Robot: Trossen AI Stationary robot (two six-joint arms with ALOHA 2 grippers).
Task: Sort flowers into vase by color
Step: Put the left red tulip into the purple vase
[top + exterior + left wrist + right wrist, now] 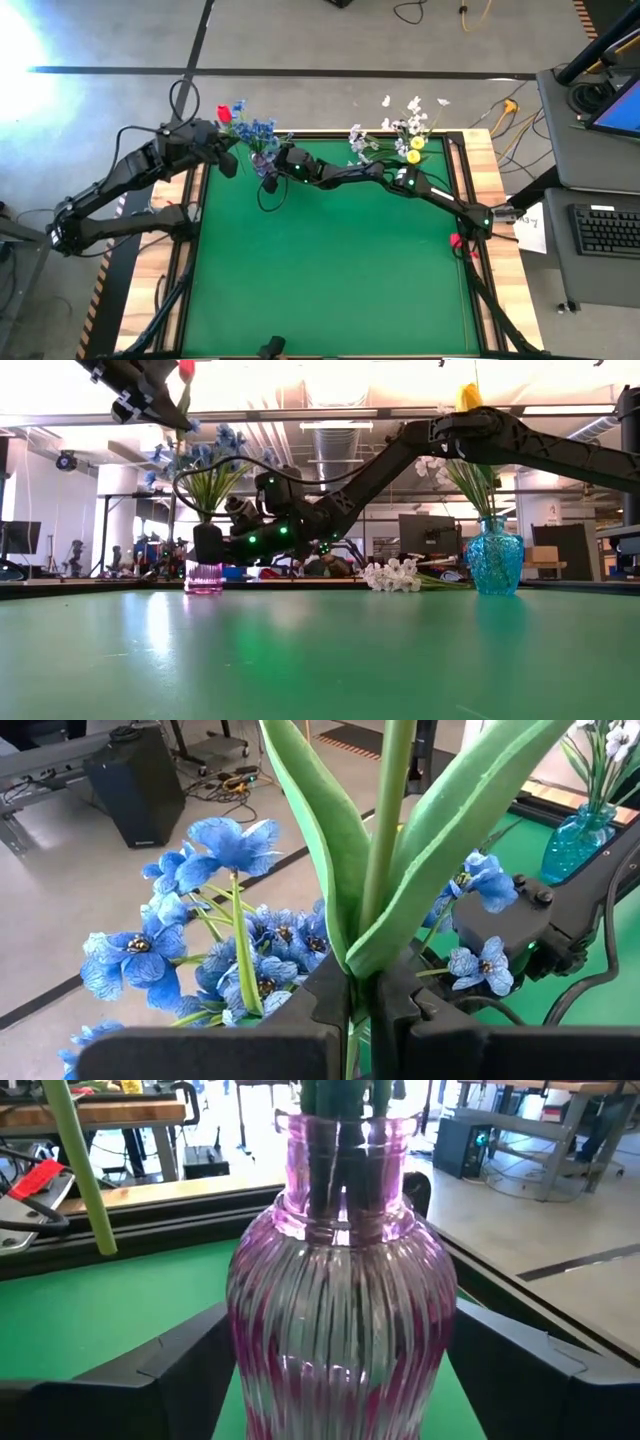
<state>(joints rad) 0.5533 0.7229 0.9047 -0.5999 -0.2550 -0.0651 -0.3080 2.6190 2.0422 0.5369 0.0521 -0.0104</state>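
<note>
Pink vase sits between my right gripper's spread fingers — far edge.
Left gripper clamps a red tulip stem above the blue flowers.

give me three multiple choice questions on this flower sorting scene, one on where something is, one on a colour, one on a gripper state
1. Where does the white spray lie?
A. on the table by the blue vase
B. inside the pink vase
C. in the left gripper

2. What colour are the flowers standing in the pink vase?
A. yellow
B. blue
C. white

3. What is the left gripper doing?
A. hanging open
B. gripping the pink vase
C. shut on the red tulip

Answers: 1 A, the low view shows it flat on the mat beside the blue vase. 2 B, blue flowers rise from it. 3 C, the left wrist view shows its fingers clamped on the green stem.
</note>
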